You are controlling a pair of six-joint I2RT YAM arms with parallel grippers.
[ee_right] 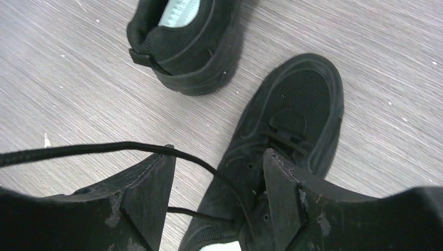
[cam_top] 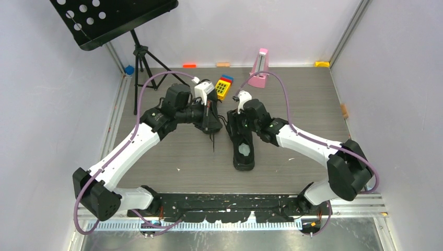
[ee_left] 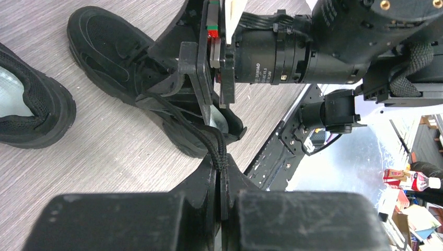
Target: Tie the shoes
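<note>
- On the grey wood-grain table, at its middle, the shoes lie near each other.
- Over them the left gripper pinches a lace.
- Beside it the right gripper gapes above one shoe.
- Behind, by pale lilac walls, stand a music stand and a pink metronome.

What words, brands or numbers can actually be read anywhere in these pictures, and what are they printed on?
Nothing reads cleanly.
White print on the black cylindrical motor housing, left wrist view: too small and turned sideways to read.
Red label on the clear plastic bottle beyond the table: blurred.
Yellow toy block with dark buttons: no legible marks.
Black low-top sneakers: no branding visible.
</note>
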